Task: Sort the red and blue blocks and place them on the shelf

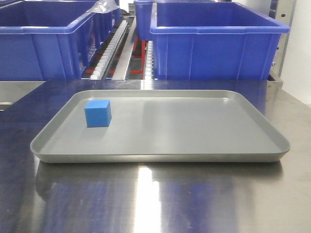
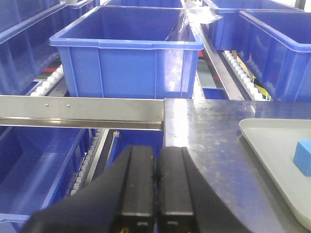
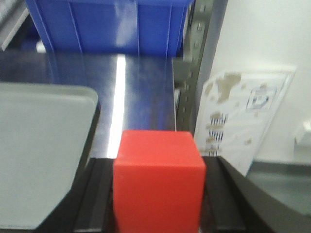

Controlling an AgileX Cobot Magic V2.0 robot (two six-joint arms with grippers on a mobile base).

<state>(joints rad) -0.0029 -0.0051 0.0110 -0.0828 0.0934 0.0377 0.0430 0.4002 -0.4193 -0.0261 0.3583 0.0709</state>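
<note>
The blue block (image 1: 97, 113) rests on the left part of the grey tray (image 1: 160, 158); it also shows at the right edge of the left wrist view as the blue block (image 2: 303, 158). My left gripper (image 2: 157, 162) is shut with nothing between its fingers, hovering at the table's left edge in front of the shelf rail (image 2: 82, 110) with its two screws. The red block (image 3: 158, 182) sits between the fingers of my right gripper (image 3: 158, 167), which is shut on it, just right of the tray (image 3: 39, 145). Neither gripper appears in the front view.
Large blue bins (image 1: 216, 46) (image 1: 41, 43) line the shelf behind the steel table (image 1: 155, 199). Another bin (image 2: 129, 48) stands behind the rail, and a lower bin (image 2: 34, 165) lies below it. A perforated steel upright (image 3: 194, 73) and a white printed sheet (image 3: 238, 111) are to the right.
</note>
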